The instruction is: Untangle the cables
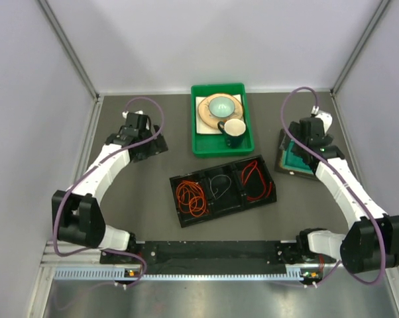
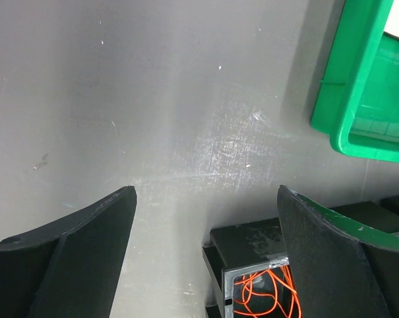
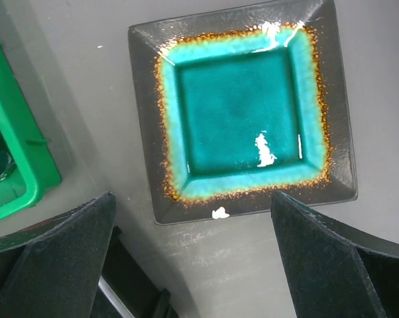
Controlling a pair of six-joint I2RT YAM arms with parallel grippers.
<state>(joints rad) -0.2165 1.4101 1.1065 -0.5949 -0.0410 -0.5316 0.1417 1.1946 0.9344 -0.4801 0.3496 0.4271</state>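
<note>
Black tray point(image 1: 226, 210) held orange cable point(image 1: 191, 199), grey cable point(image 1: 219, 185) and red cable point(image 1: 253, 179) in separate compartments. Left gripper point(image 2: 206, 190) and right gripper point(image 3: 193, 195) gaped wide, empty.

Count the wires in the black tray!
3, all in the black tray: orange cable in the left compartment, pale grey cable in the middle, red cable on the right. None seems hidden.
</note>
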